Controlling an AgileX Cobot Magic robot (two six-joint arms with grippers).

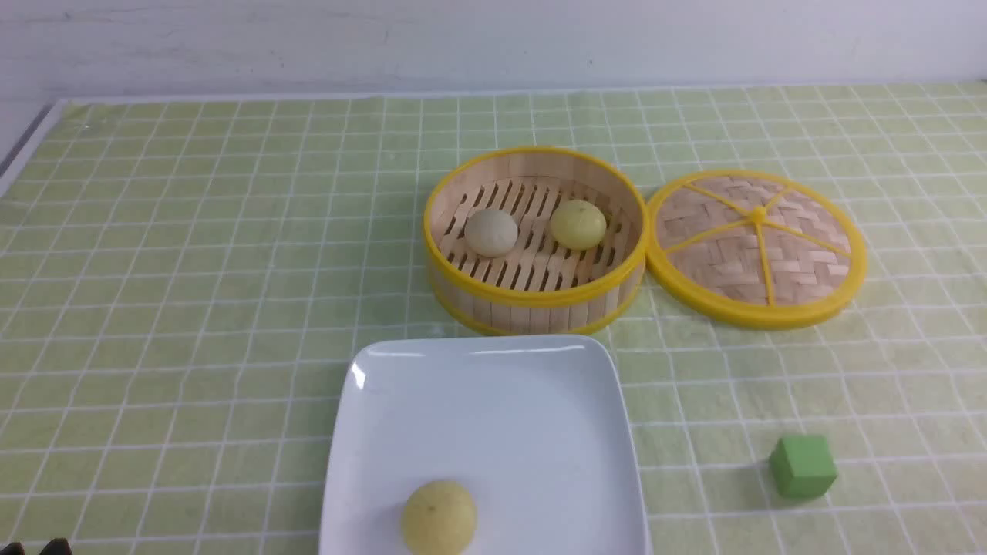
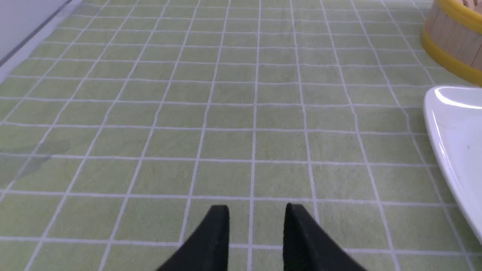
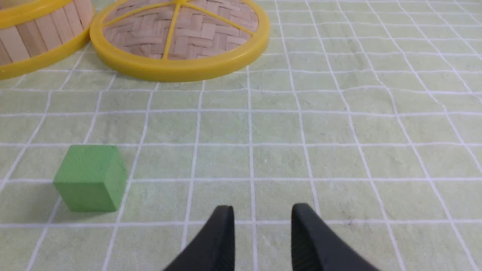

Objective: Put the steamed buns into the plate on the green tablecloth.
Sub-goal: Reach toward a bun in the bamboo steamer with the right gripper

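One pale yellow bun (image 1: 438, 517) lies in the white square plate (image 1: 493, 385), near its front edge. An off-white bun (image 1: 491, 232) and a pale yellow bun (image 1: 577, 224) sit in the bamboo steamer (image 1: 532, 297) behind the plate. All rest on the green tablecloth (image 1: 193, 270). My left gripper (image 2: 257, 210) is open and empty over bare cloth, left of the plate's rim (image 2: 444, 150). My right gripper (image 3: 262, 212) is open and empty over bare cloth, right of the green cube. Only a dark tip of the left arm (image 1: 50, 546) shows in the front view.
The round woven lid (image 1: 756, 247) lies on the cloth, touching the steamer's right side; it also shows in the right wrist view (image 3: 180, 34). A green cube (image 1: 803, 465) sits right of the plate, also in the right wrist view (image 3: 90, 177). The table's edge runs at the far left (image 1: 23, 142).
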